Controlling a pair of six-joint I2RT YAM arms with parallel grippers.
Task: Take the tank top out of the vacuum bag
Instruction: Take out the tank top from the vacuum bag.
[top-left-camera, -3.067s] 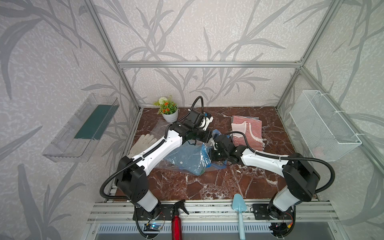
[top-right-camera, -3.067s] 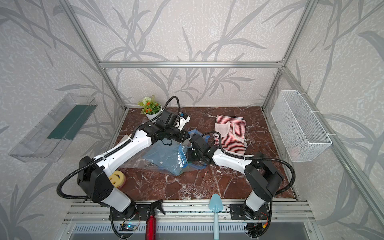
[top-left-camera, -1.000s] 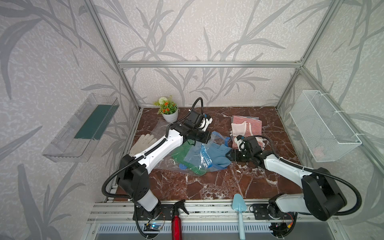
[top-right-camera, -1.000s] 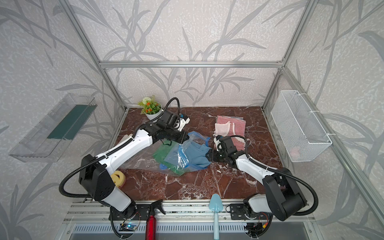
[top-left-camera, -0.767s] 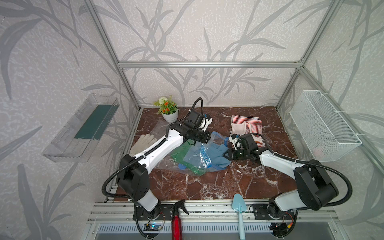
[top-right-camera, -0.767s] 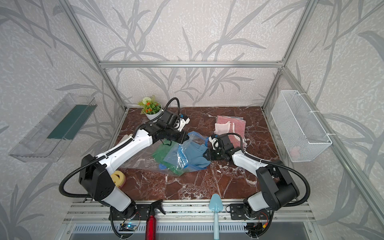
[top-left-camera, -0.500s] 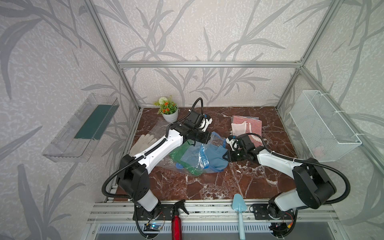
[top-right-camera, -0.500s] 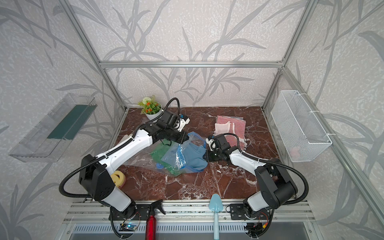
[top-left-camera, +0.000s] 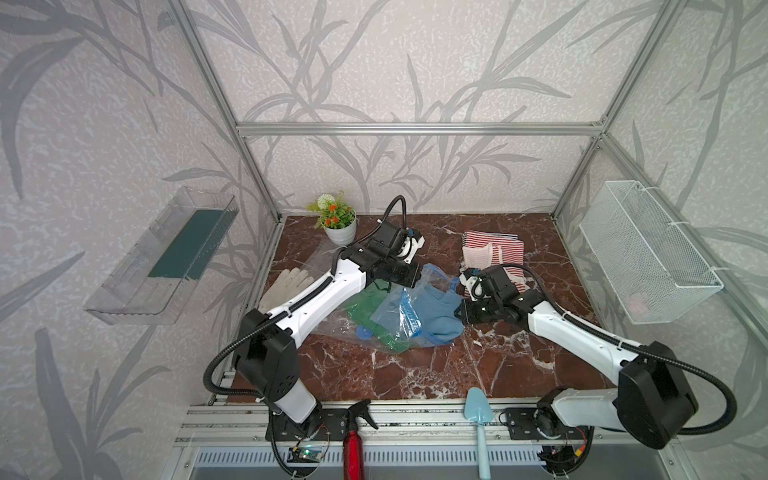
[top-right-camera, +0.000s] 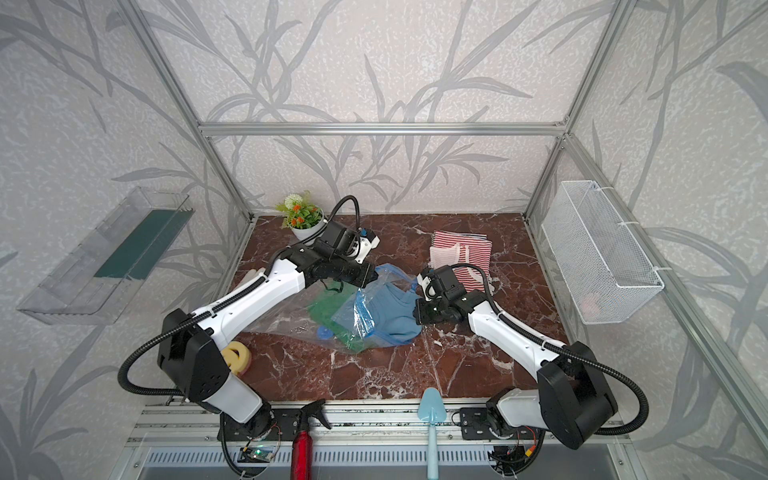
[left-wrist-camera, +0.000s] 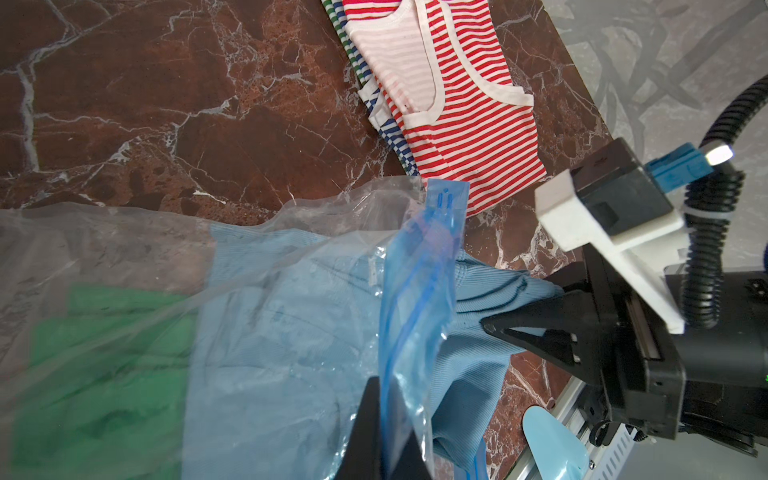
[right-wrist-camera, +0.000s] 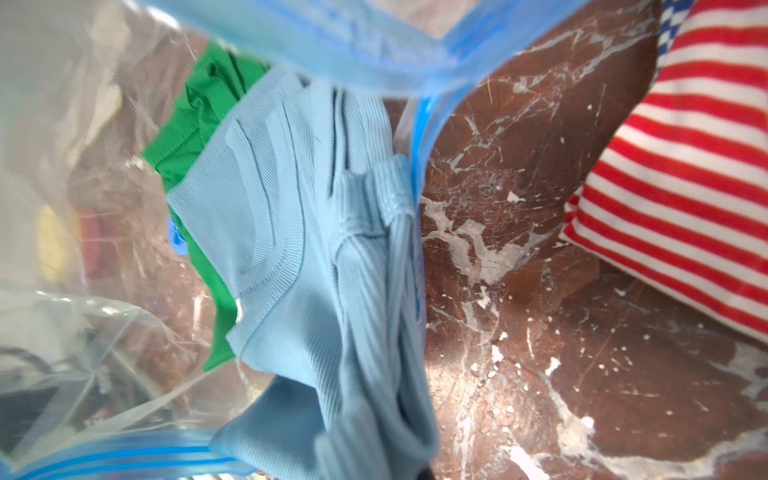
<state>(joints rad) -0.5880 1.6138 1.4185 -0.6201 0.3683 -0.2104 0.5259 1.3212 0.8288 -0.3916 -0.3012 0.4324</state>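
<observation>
Over the last second the right gripper (top-left-camera: 460, 311) has shut its jaws on the free edge of the blue top (top-left-camera: 440, 311), which now sits further out of the bag (top-left-camera: 332, 322) than three seconds back. The top lies mid-table (top-left-camera: 415, 374), one end past the mouth, the rest still under clear plastic and overlapping a green garment (top-left-camera: 361, 309). The left gripper (left-wrist-camera: 390, 432) is clamped on the blue strip (left-wrist-camera: 419, 270) and holds it raised, so the mouth gapes. To do this step well, I judge the right arm should draw the top low and straight away from the mouth, toward the striped tops (top-left-camera: 494, 251), while the left keeps the strip up and in place. A slow pull suits: the ribbed cloth may drag the green garment or the whole bag along.
</observation>
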